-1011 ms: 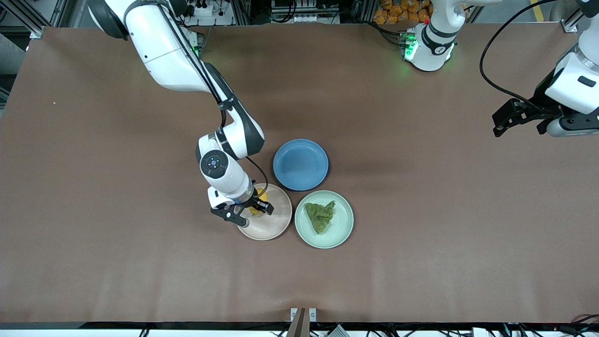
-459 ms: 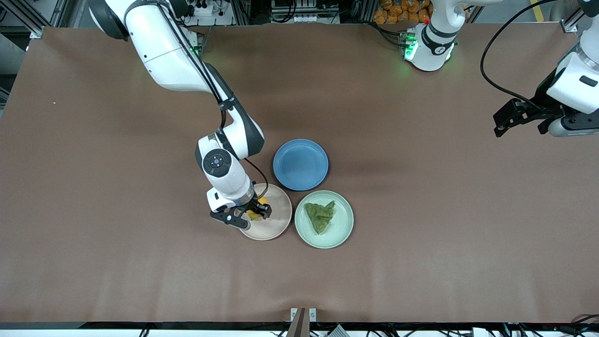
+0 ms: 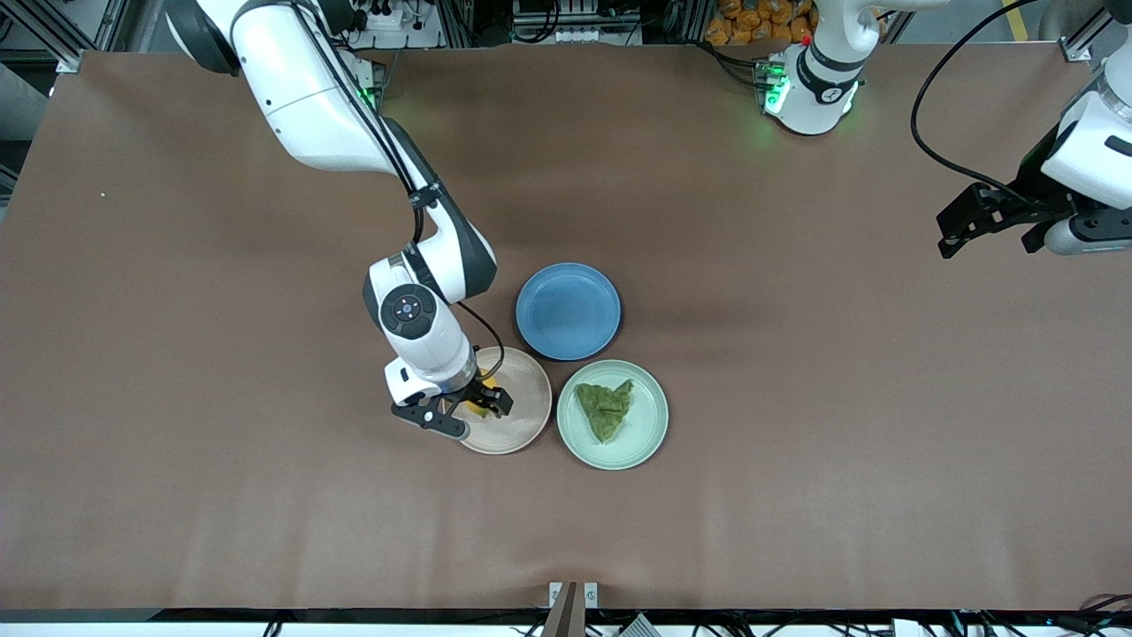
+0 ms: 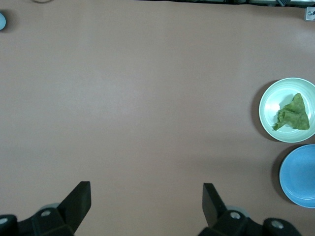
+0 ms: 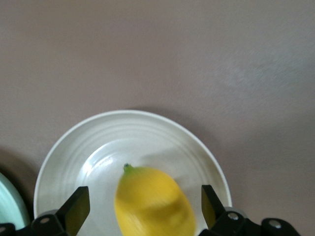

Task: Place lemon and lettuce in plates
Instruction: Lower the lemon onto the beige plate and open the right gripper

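Note:
The yellow lemon (image 3: 478, 410) lies in the beige-pink plate (image 3: 523, 416). My right gripper (image 3: 480, 416) hangs low over it, open. In the right wrist view the lemon (image 5: 152, 204) shows blurred between the spread fingers (image 5: 78, 206), touching neither, on the plate (image 5: 147, 132). The dark green lettuce (image 3: 606, 407) lies in the mint green plate (image 3: 646, 438) beside it. My left gripper (image 3: 986, 246) waits open and empty, high over the left arm's end of the table. The left wrist view shows the open gripper (image 4: 146, 196), the lettuce (image 4: 294, 113) and the mint plate (image 4: 275, 93).
An empty blue plate (image 3: 568, 311) stands touching both plates, farther from the front camera; it also shows in the left wrist view (image 4: 300, 174). The mint plate's rim (image 5: 7, 201) shows in the right wrist view. Brown table (image 3: 796, 398) all round.
My right gripper has shifted slightly toward the right arm's end of the table and higher over the beige plate, the lemon between its fingers. My left gripper has hardly moved.

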### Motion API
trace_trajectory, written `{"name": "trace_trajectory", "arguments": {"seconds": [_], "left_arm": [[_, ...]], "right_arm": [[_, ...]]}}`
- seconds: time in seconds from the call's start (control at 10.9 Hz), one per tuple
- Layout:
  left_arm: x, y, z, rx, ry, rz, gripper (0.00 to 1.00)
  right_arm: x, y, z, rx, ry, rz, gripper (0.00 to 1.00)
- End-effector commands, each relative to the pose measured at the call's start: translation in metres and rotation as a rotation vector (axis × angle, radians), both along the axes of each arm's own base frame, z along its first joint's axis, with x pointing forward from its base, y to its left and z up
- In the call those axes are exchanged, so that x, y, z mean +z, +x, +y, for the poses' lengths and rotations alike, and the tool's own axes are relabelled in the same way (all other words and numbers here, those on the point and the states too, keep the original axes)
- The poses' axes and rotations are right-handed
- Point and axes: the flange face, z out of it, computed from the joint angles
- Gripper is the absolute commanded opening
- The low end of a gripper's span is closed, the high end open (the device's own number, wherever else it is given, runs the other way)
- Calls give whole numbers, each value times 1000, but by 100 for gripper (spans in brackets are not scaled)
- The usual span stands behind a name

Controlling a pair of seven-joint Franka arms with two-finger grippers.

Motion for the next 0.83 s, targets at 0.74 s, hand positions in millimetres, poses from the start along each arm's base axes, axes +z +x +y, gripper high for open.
{"name": "trace_trajectory", "arguments": {"seconds": [0.74], "left_arm": [[19,0,17,8,-19,-23,100]], "right_arm": [[99,60,-160,209,-70,154,100]]}}
